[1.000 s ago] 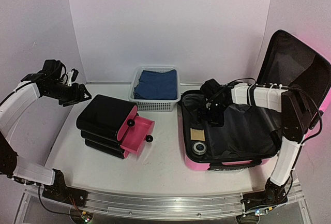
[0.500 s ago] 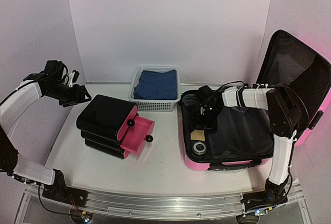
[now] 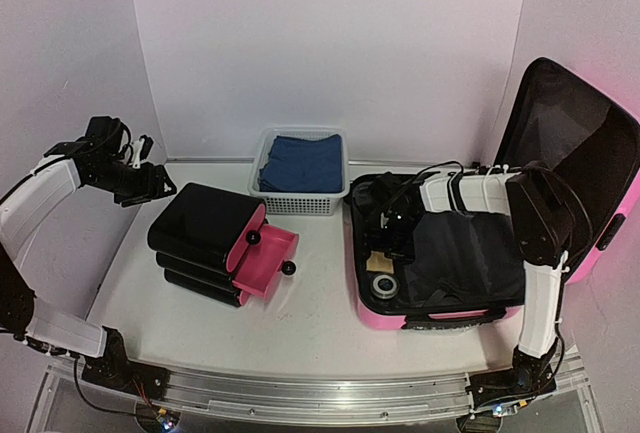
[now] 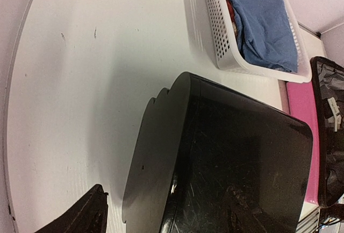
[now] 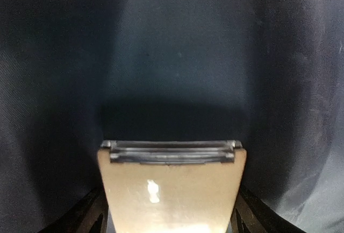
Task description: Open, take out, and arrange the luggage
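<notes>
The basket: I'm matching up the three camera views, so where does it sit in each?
Top external: basket at back centre, left of the luggage.
Left wrist: basket upper right, blue cloth inside.
Right wrist: not in it; only luggage lining and a tan card.
Shared landmark: black drawer unit, in top external and left wrist.

Cropped by bottom edge of right wrist view: tan card (image 5: 171, 190) and fingers (image 5: 92, 219) of right claw (image 3: 387, 243); contact between them not determinable. Cropped in left wrist view: drawer unit (image 4: 236, 157), basket (image 4: 215, 34), suitcase (image 4: 301, 125). Too small to identify: ring-shaped item (image 3: 384, 284).
</notes>
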